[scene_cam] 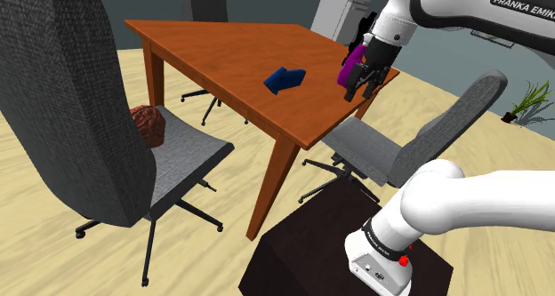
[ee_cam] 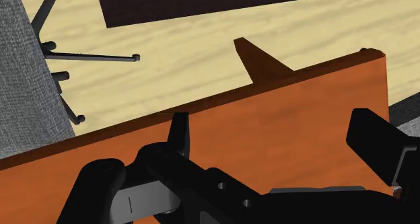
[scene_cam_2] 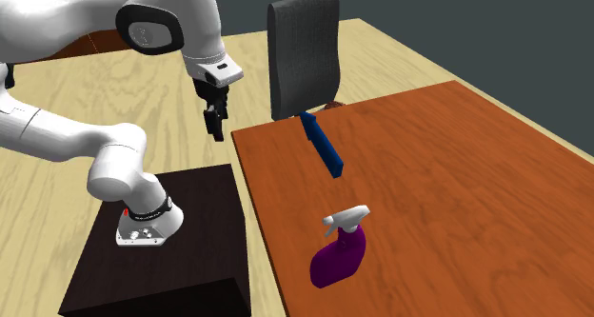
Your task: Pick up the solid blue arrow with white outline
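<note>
The blue arrow (scene_cam: 285,78) rests mid-worktop (scene_cam: 222,54), well apart from the tool (scene_cam: 360,88). The tool hangs over the worktop's edge, jaws spread wide and empty, presumably so that it can straddle the arrow once it reaches it.

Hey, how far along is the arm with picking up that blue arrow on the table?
Nothing is finished yet: the blue arrow lies on the table, untouched. In hand: the gripper hangs open and empty near the table's edge, apart from the arrow. Left: move over the arrow, lower, close on it and lift.
</note>
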`<state>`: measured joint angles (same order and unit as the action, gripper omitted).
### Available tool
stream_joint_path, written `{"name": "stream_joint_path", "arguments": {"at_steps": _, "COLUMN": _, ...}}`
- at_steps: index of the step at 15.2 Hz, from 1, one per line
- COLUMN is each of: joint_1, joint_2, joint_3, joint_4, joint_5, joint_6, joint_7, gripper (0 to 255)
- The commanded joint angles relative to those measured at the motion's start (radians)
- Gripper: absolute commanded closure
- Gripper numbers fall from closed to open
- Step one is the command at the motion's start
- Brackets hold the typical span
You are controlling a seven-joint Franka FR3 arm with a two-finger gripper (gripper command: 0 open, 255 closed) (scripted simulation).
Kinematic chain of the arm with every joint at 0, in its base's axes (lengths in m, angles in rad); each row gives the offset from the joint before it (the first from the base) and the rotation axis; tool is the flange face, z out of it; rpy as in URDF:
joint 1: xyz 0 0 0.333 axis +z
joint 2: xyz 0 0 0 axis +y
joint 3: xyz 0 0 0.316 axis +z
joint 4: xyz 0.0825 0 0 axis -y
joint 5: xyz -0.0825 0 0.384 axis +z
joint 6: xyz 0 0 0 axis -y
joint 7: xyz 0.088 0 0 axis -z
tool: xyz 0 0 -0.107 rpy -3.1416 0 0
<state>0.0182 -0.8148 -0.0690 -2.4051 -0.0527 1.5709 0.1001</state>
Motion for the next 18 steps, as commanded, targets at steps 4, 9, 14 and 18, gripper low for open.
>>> {"name": "stream_joint_path", "arguments": {"at_steps": 4, "joint_1": -0.029, "joint_2": 0.114, "joint_3": 0.053, "joint_4": 0.059, "joint_5": 0.061, "joint_6": 0.044, "joint_7": 0.176, "gripper": 0}}
{"name": "stream_joint_path", "arguments": {"at_steps": 9, "joint_1": -0.082, "joint_2": 0.313, "joint_3": 0.119, "joint_4": 0.187, "joint_5": 0.135, "joint_6": 0.106, "joint_7": 0.455, "gripper": 0}}
{"name": "stream_joint_path", "arguments": {"at_steps": 14, "joint_1": -0.131, "joint_2": 0.510, "joint_3": 0.152, "joint_4": 0.340, "joint_5": 0.176, "joint_6": 0.151, "joint_7": 0.719, "gripper": 0}}
{"name": "stream_joint_path", "arguments": {"at_steps": 18, "joint_1": -0.164, "joint_2": 0.660, "joint_3": 0.157, "joint_4": 0.473, "joint_5": 0.195, "joint_6": 0.174, "joint_7": 0.918, "gripper": 0}}
